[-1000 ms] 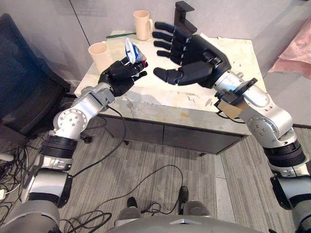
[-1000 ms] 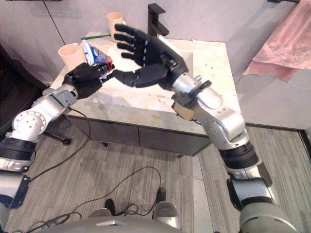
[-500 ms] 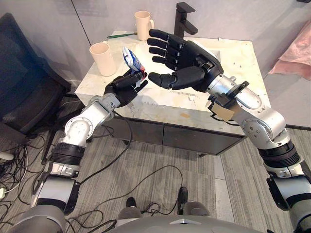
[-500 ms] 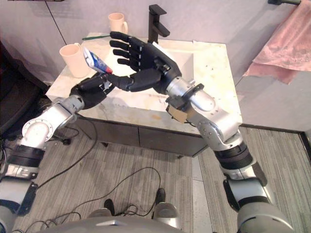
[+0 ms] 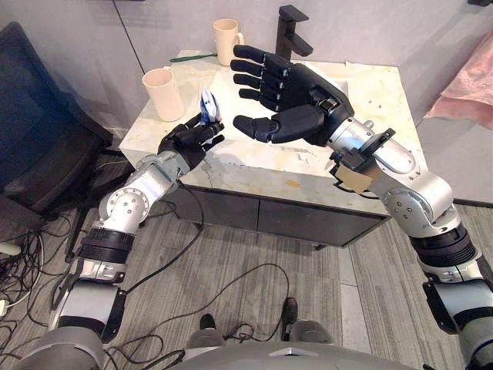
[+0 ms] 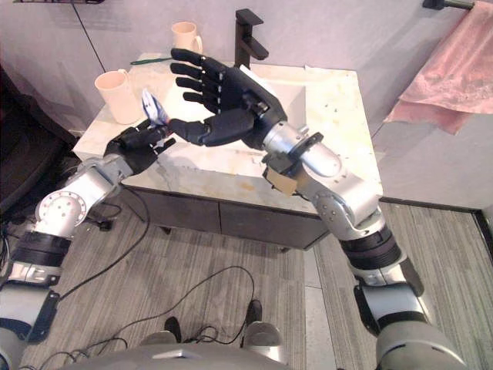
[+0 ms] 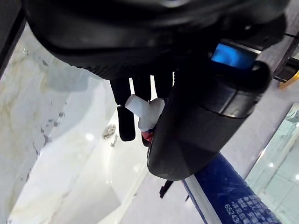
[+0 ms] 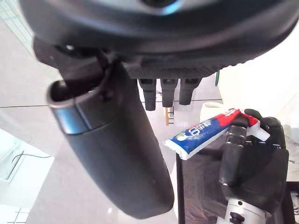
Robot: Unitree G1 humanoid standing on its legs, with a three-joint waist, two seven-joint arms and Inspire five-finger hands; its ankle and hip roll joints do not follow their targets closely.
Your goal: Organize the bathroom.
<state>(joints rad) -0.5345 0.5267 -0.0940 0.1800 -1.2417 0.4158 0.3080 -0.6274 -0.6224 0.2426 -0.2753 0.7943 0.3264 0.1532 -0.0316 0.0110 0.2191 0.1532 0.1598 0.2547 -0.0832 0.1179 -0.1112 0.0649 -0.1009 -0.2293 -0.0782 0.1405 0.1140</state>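
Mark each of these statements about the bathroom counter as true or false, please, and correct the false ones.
1. The left hand holds a toothpaste tube. True.
2. The right hand is closed around a cup. False: its fingers are spread open above the counter and hold nothing.
3. Two cups stand on the counter. True: the near cup at its left edge, the far cup towards the back.
4. The faucet is white. False: it is black.
5. A green toothbrush lies beside the far cup. True.
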